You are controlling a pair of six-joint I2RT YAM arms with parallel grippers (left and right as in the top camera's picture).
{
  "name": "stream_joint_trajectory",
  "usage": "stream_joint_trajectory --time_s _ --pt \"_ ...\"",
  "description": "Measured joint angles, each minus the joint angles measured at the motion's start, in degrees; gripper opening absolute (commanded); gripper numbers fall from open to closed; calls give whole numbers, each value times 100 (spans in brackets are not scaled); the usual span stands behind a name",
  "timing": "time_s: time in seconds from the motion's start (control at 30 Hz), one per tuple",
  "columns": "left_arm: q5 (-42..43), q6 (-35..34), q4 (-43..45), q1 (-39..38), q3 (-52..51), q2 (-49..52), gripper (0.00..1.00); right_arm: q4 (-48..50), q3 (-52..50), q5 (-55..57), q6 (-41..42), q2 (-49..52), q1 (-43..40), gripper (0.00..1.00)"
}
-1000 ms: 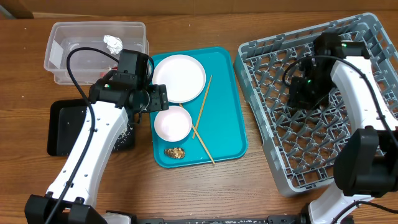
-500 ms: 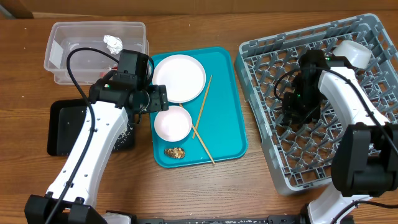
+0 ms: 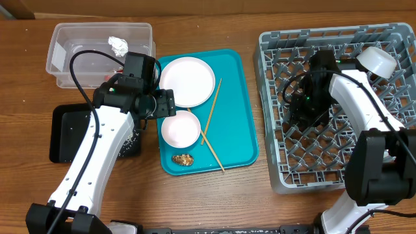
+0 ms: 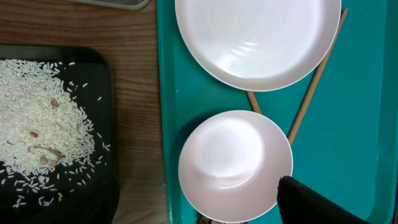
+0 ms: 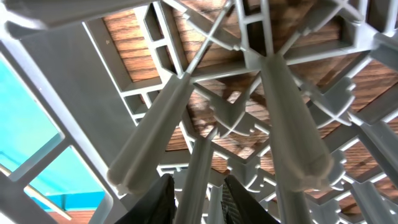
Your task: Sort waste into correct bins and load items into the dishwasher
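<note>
Though loose white rice (image 4: 37, 118) is binned, round white bowl (image 4: 235, 165) below spread left pincer (image 3: 170, 104) waits; right pincer (image 5: 202, 199) reaches into grey plastic rack (image 3: 268, 110)

Table (image 3: 214, 201): matt wood, visible grain
Teal tray (image 3: 237, 117): smooth plastic, slight sheen
Plate (image 3: 187, 81): white, glossy
Bowl (image 3: 181, 130): white, glossy
Dish rack (image 3: 312, 166): grey moulded plastic, matt
Tub (image 3: 97, 27): clear plastic
Chopsticks (image 3: 211, 109): pale wood

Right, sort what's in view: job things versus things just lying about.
Job: plate, bowl, chopsticks, white cup, food lump, tissue ball, rice, clear tub, black tray, grey rack.
Lying about: teal tray, wooden table.
</note>
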Motion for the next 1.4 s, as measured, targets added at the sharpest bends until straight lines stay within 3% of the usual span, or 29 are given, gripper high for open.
stream_joint_trajectory --time_s 1.1,1.4 --pt "-2 0 -2 0 0 0 83 166 0 -166 -2 0 17 29" --pt "0 94 -269 48 0 0 84 118 343 -168 -9 -463 22 48"
